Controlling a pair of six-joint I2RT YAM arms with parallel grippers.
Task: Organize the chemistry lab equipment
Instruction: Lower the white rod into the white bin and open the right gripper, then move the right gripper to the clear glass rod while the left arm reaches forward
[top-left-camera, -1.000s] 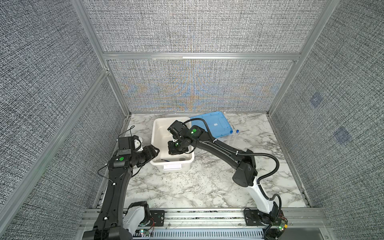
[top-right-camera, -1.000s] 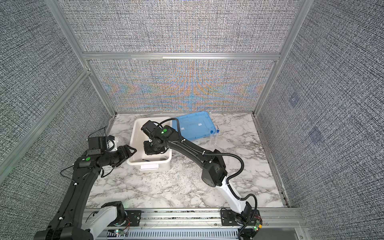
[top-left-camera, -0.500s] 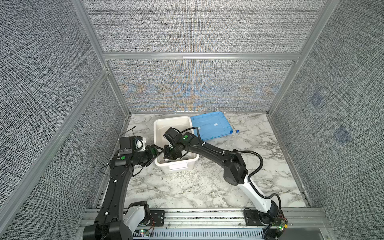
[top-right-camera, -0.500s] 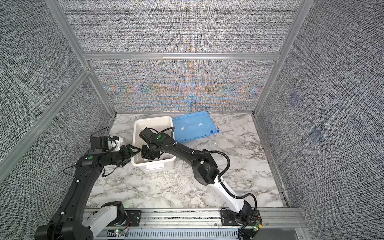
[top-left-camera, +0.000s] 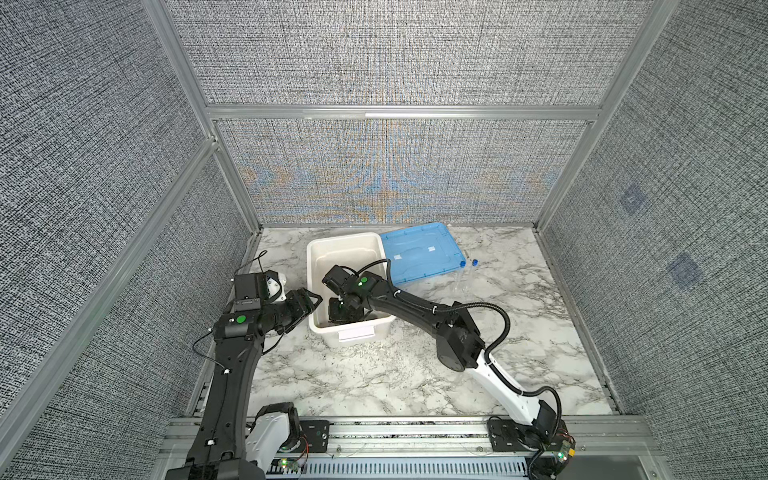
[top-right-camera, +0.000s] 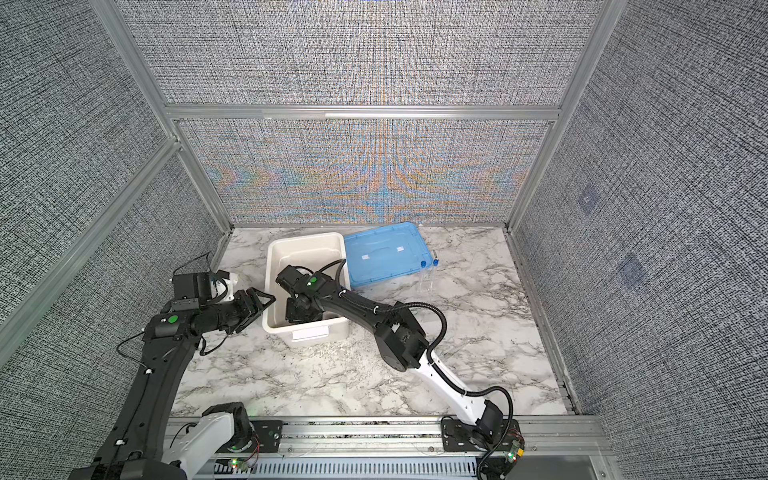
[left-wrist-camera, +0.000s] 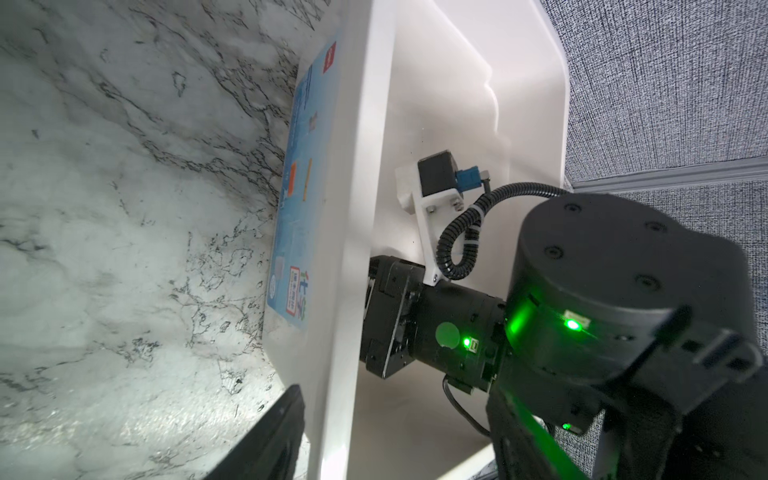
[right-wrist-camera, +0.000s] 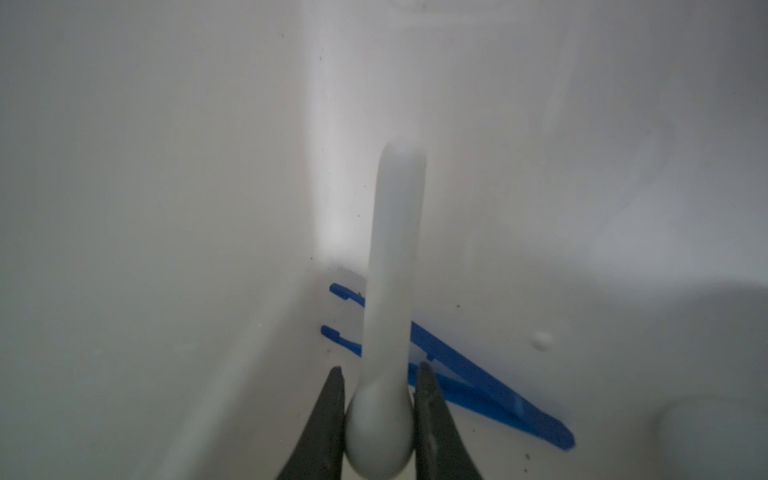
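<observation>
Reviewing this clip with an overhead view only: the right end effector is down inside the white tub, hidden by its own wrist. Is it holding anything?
Observer: Yes. The right wrist view shows the right end effector shut on a white spoon-shaped piece, at its rounded end.
Operator: Anything lying near it?
Observer: A pair of blue tweezers lies on the floor of the white tub, partly hidden behind that piece.
Operator: Is the left end effector clamping the tub?
Observer: No. The left wrist view shows the left end effector open: one finger outside the tub's wall, the other inside, clear of it.
</observation>
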